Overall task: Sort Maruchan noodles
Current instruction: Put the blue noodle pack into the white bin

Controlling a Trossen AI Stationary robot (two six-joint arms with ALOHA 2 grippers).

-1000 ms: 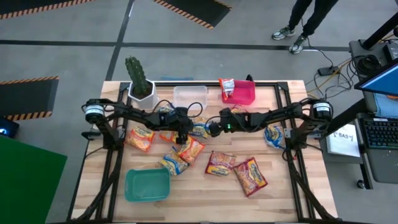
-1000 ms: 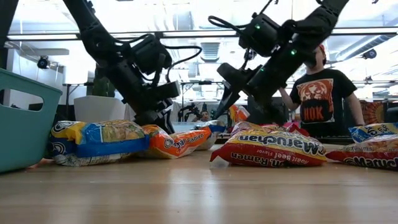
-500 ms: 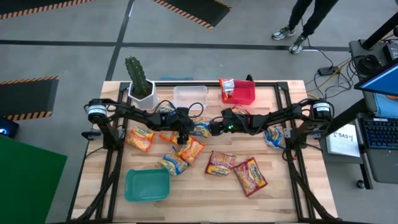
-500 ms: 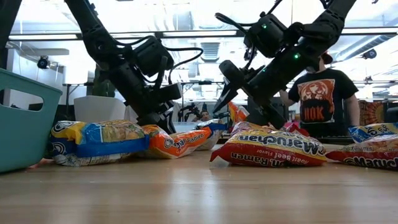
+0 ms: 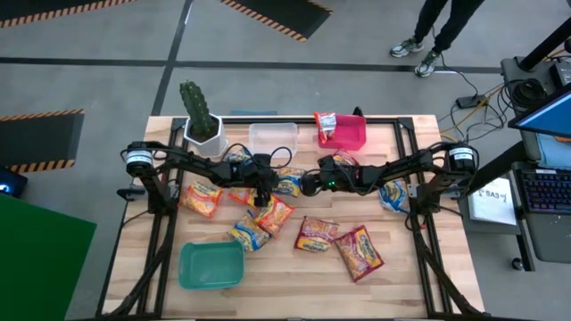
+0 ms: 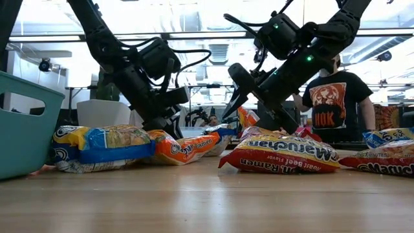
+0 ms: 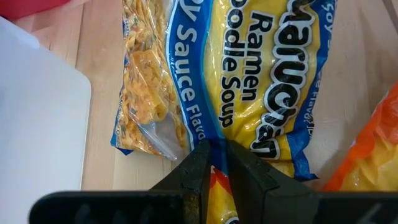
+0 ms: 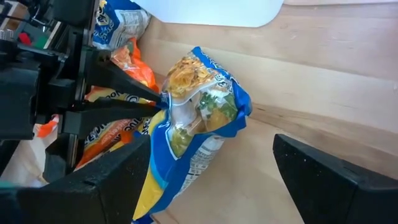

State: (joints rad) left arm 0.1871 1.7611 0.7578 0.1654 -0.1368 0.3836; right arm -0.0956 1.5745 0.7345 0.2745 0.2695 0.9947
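1. Maruchan noodles: approx. a dozen packets lie across the table (image 5: 294, 276) centre, from 9 to 3 o'clock. None sits in the teal bin (image 5: 211, 265) at 7 o'clock or the clear bin (image 5: 273, 137) at 12; one packet (image 5: 326, 122) rests in the red bin (image 5: 348, 134) at 1 o'clock.
2. Left gripper (image 5: 260, 198), centre-left: fingers (image 7: 196, 171) nearly shut, pinching the edge seam of a blue-yellow packet (image 7: 249, 87); an orange packet (image 5: 274, 214) lies right under it.
3. Right gripper (image 5: 303, 185), centre: fingers (image 8: 323, 168) spread wide, nothing held, straddling that blue-yellow packet's other end.
4. Risk a: the left pinch is on thin seam only; the crinkly film could slip out or tear on a lift.
5. Risk b: both grippers sit close at one packet; if the right one shuts or advances it could strike the left fingers or tug the packet.
6. Risk c: packets overlap, so a neighbour could drag along into the wrong bin.
7. View contrast: the high view gives bin layout but hides the pinch; the left wrist view shows the seam grip; the right wrist view shows the left fingers meeting the packet; the low view shows a person (image 6: 336, 103) behind the table.
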